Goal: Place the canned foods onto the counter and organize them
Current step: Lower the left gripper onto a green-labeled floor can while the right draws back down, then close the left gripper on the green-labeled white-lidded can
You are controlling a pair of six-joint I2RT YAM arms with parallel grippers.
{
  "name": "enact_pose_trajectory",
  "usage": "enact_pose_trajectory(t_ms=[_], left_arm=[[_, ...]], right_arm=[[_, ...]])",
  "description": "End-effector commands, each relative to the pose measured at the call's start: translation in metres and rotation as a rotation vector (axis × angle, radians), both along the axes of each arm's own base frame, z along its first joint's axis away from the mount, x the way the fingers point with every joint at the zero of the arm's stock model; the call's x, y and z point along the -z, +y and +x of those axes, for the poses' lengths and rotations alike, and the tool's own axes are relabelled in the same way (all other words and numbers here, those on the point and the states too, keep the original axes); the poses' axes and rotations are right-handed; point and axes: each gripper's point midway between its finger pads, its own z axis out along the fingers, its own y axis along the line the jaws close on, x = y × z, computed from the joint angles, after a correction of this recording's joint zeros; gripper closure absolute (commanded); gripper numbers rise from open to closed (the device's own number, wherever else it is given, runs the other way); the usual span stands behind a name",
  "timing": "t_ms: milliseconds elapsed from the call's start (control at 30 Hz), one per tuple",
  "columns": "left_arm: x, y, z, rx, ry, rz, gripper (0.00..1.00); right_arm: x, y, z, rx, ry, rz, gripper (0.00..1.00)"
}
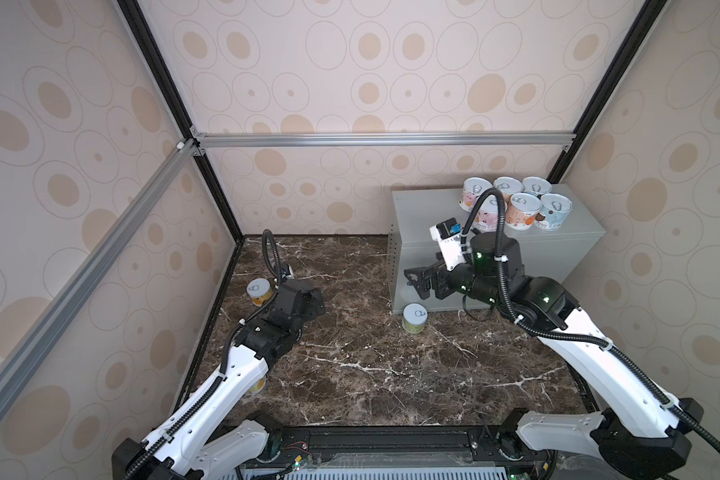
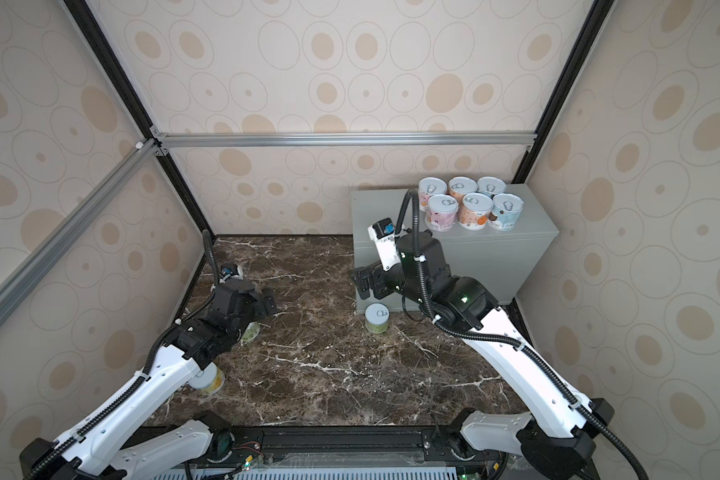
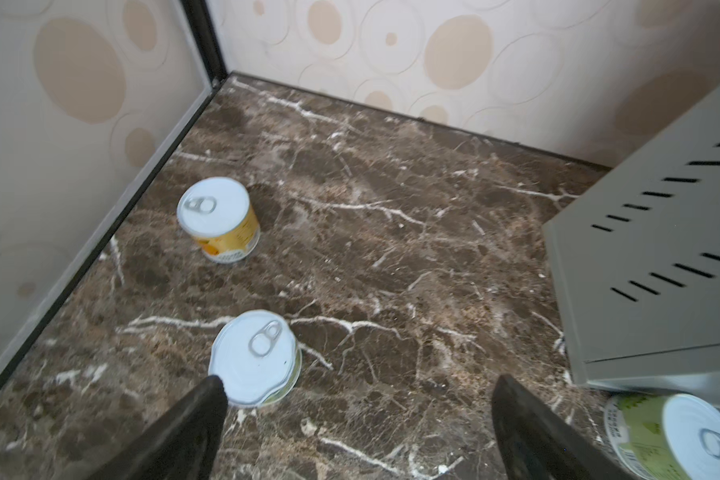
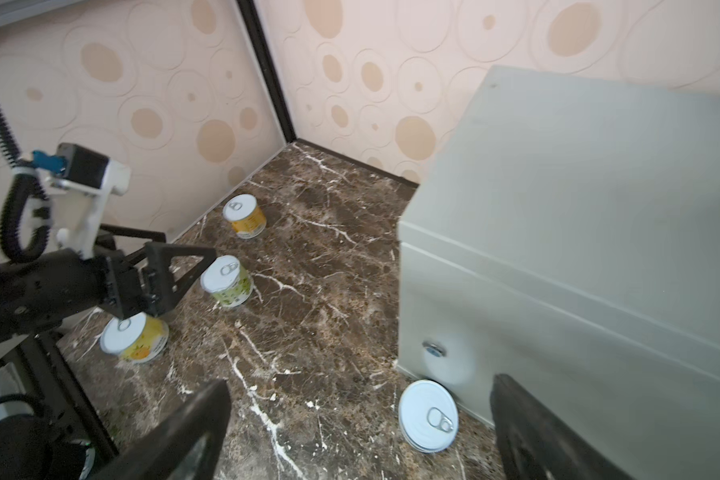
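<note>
Several canned foods (image 1: pixel 524 210) stand grouped at the back right of the grey counter (image 1: pixel 429 208). On the marble floor, a green can (image 1: pixel 415 318) stands by the counter's front corner and a yellow one (image 1: pixel 260 291) by the left wall. My left gripper (image 3: pixel 358 384) hangs open, with another green can (image 3: pixel 256 357) just beyond one fingertip. A second yellow can (image 2: pixel 208 380) is partly hidden under that arm. My right gripper (image 4: pixel 361 384) is open above the floor, with the corner green can (image 4: pixel 429 415) between its fingers and lower down.
The counter's front face carries a round lock (image 4: pixel 433 350) and its side is slotted (image 3: pixel 661 249). Patterned walls with black frame posts close in the floor on three sides. The left gripper (image 4: pixel 175 266) shows in the right wrist view, above the floor cans.
</note>
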Motion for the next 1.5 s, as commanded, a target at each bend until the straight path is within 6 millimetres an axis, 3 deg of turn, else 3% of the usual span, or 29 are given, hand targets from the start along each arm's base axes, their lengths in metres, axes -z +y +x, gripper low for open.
enact_pose_trajectory(t_ms=[0, 133, 367, 500, 600, 867, 1267, 1467], left_arm=[[0.019, 0.025, -0.013, -0.162, 0.037, -0.018, 0.01], [0.046, 0.044, -0.025, -0.277, 0.102, 0.004, 0.01], [0.074, 0.058, -0.037, -0.366, 0.142, 0.010, 0.01], [0.085, 0.061, -0.040, -0.384, 0.154, 0.009, 0.01], [0.089, 0.062, -0.038, -0.390, 0.159, 0.020, 0.01], [0.090, 0.052, -0.018, -0.315, 0.128, 0.019, 0.01], [0.141, 0.064, 0.001, -0.367, 0.281, 0.054, 0.01], [0.154, 0.065, 0.013, -0.377, 0.309, 0.075, 0.01]], right_arm=[[0.007, 0.021, -0.011, -0.065, -0.013, 0.070, 0.01], [0.064, 0.044, -0.032, -0.140, 0.065, 0.076, 0.01], [0.144, 0.055, -0.052, -0.176, 0.189, 0.101, 0.01], [0.174, 0.060, -0.059, -0.202, 0.260, 0.098, 0.01], [0.185, 0.061, -0.060, -0.216, 0.274, 0.076, 0.01], [0.192, 0.059, -0.066, -0.224, 0.286, 0.097, 0.01], [0.193, 0.047, -0.061, -0.162, 0.258, 0.091, 0.01], [0.196, 0.051, -0.063, -0.172, 0.282, 0.094, 0.01]])
